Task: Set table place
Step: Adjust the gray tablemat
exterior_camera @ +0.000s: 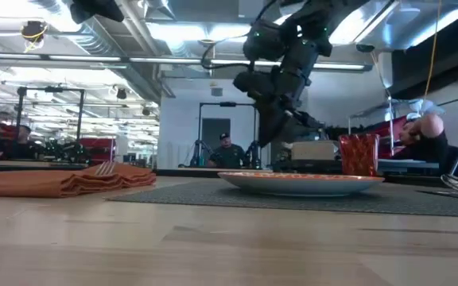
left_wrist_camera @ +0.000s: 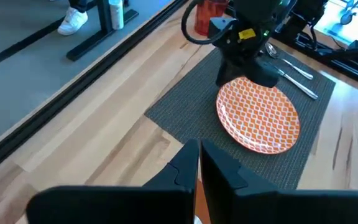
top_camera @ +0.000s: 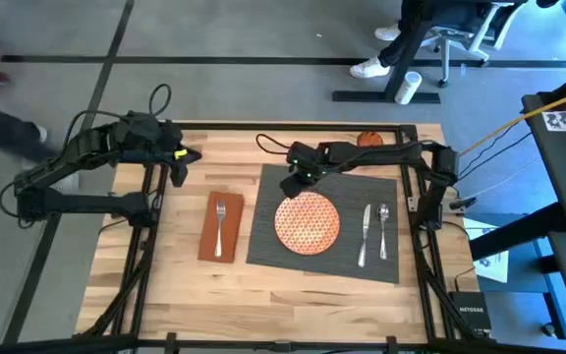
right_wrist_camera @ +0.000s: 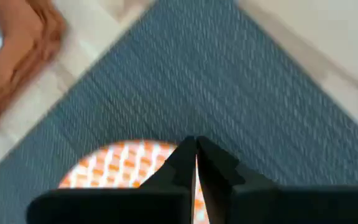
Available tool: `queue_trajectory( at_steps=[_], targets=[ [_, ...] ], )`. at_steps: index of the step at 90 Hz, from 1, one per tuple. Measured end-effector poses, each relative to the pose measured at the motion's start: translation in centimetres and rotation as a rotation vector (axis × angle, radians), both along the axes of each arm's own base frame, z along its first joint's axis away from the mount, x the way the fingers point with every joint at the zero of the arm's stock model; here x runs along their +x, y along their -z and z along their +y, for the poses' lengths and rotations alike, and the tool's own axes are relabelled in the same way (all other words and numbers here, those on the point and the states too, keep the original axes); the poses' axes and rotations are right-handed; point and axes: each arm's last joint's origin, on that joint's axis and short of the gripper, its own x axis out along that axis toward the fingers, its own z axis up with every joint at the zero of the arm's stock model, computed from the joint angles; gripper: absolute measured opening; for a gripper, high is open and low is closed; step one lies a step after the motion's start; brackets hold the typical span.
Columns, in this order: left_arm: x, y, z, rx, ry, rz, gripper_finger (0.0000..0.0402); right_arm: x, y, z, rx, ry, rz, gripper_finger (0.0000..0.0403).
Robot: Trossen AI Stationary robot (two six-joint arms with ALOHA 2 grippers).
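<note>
Placemat: your dark grey placemat (top_camera: 327,221) lies on the right half of the tabletop (top_camera: 165,285), set back from every edge so nothing overhangs.
Plate: the plate (top_camera: 308,221) sits on the placemat's left half, leaving the right half for cutlery.
Knife and spoon: the knife (top_camera: 366,234) and spoon (top_camera: 383,229) lie side by side to the plate's right, handles toward the tabletop's near edge.
Napkin: the napkin (top_camera: 221,225) lies just off the placemat's left edge with the fork (top_camera: 220,224) on it.
Cup: the cup (top_camera: 370,140) stands near the tabletop's far edge, seemingly beyond the placemat.
Right hand: your right hand (top_camera: 293,184) hangs above the plate's far-left rim, fingers (right_wrist_camera: 185,165) closed together, holding nothing.
Left hand: your left hand (top_camera: 187,155) waits over the far-left area, fingers pressed together, empty.
Room: the near-edge strip and left side are bare wood.
</note>
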Motion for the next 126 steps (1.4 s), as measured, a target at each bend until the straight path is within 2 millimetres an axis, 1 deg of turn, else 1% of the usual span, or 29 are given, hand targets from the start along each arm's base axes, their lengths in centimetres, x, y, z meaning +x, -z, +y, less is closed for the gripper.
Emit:
queue_trajectory(
  at_steps=[9,15,22,43,58,82,98,111,126],
  targets=[
    [0.0,0.0,0.0,0.004,0.003,0.001,0.0,0.7,1.5,-0.2,-0.024,0.011,0.012,0.0],
    [0.0,0.0,0.0,0.001,0.003,0.002,0.0,1.1,3.0,-0.4,-0.026,0.011,0.037,0.0],
    [0.0,0.0,0.0,-0.012,0.008,-0.002,0.0,1.7,4.3,-0.6,-0.031,0.013,0.033,0.0],
    [-0.2,0.3,-0.2,-0.04,0.004,0.02,0.0,2.3,6.3,-0.8,-0.046,0.013,0.052,0.0],
    [-0.1,0.2,-0.4,-0.041,0.025,0.016,0.0,2.5,6.8,-0.6,-0.041,0.001,0.049,0.0],
    [0.0,0.2,-0.6,-0.04,0.039,0.016,0.0,3.0,6.8,-0.6,-0.053,-0.004,0.0,0.0],
    [0.0,0.2,-0.6,-0.034,0.043,0.018,0.0,3.1,6.8,-0.5,-0.042,-0.007,-0.003,0.0],
    [0.0,0.2,-0.6,-0.035,0.043,0.017,0.0,3.3,6.8,0.5,-0.034,-0.008,-0.006,0.0],
    [0.0,0.2,-0.6,-0.034,0.043,0.017,0.0,3.7,6.8,2.5,-0.015,-0.044,-0.009,0.0]
  ],
)
